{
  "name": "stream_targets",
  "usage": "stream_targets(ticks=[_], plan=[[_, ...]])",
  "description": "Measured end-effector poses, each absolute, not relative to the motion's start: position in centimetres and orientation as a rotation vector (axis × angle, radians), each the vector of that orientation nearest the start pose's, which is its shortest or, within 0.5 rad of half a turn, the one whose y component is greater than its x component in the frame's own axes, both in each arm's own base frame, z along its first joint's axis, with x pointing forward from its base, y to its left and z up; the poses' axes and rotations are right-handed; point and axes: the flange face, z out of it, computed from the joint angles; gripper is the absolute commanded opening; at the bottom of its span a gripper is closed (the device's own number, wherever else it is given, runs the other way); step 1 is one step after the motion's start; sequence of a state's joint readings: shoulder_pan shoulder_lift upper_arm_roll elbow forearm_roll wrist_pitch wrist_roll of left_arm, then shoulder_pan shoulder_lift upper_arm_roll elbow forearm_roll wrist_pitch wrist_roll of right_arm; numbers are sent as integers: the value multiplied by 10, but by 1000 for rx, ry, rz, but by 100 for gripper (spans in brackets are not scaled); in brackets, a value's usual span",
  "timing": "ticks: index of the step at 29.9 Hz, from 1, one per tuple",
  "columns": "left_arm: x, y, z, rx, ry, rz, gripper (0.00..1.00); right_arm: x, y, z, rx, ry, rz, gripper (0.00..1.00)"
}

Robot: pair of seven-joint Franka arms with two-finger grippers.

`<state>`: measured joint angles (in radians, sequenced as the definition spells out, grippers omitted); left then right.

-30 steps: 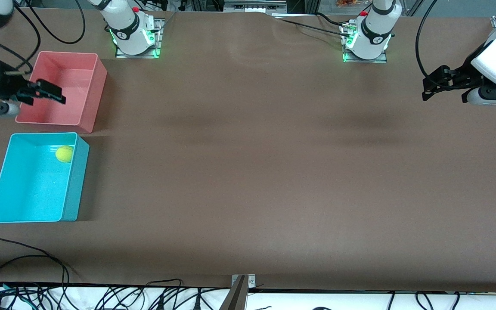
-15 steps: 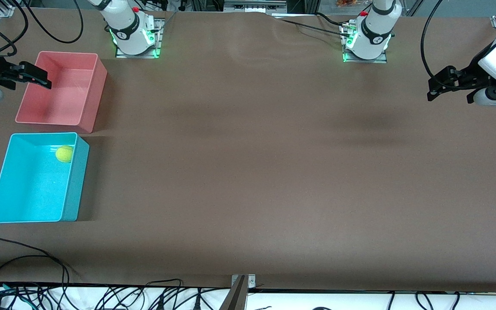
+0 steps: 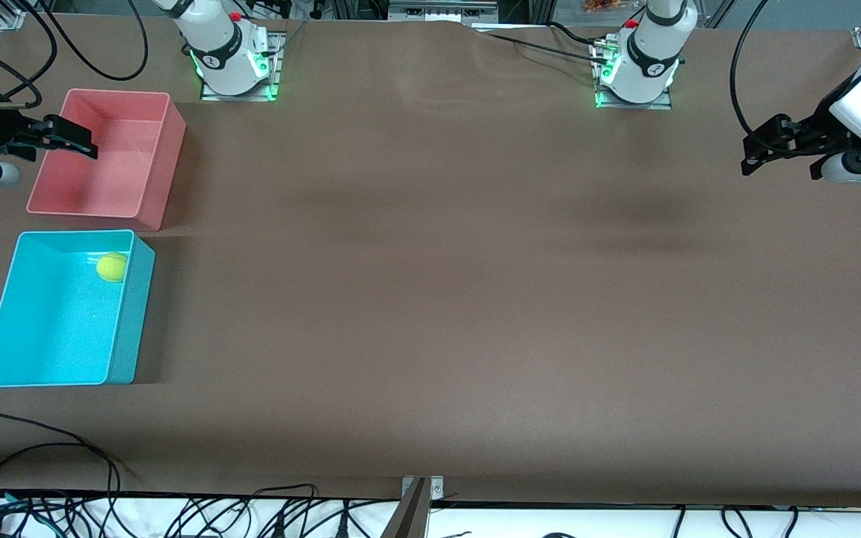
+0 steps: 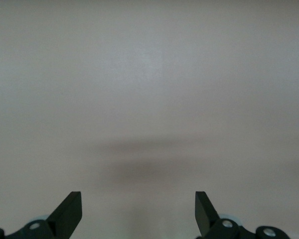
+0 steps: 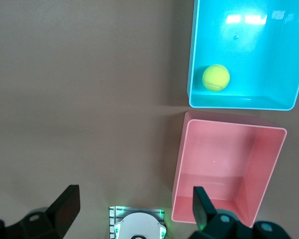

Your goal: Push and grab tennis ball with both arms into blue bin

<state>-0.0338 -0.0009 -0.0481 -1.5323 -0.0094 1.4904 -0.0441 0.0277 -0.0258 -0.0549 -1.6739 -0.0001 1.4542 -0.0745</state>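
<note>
The tennis ball (image 3: 111, 267) lies inside the blue bin (image 3: 130, 329), in the corner nearest the pink bin, at the right arm's end of the table. It also shows in the right wrist view (image 5: 216, 77), inside the blue bin (image 5: 191, 59). My right gripper (image 3: 81, 144) is open and empty, up in the air over the outer edge of the pink bin; its fingers (image 5: 67, 199) stand wide apart. My left gripper (image 3: 750, 154) is open and empty over bare table at the left arm's end; in its wrist view the gripper (image 4: 138, 201) shows only tabletop.
A pink-red bin (image 3: 143, 202) stands empty, farther from the front camera than the blue bin, and shows in the right wrist view (image 5: 180, 164). The arm bases (image 3: 232, 67) (image 3: 636, 75) stand along the table's back edge. Cables (image 3: 64, 456) lie at the front edge.
My right gripper has stayed almost in place over the pink bin. My left gripper has stayed almost in place too. The ball has not moved.
</note>
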Motion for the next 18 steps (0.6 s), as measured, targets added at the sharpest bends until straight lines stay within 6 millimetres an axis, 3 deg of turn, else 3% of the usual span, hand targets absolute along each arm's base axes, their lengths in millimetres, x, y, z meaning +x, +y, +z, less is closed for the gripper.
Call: stream_targets(ticks=[18], plan=[[546, -46, 633, -3147, 60, 76, 100, 529, -15, 583, -3116, -72, 298, 100]])
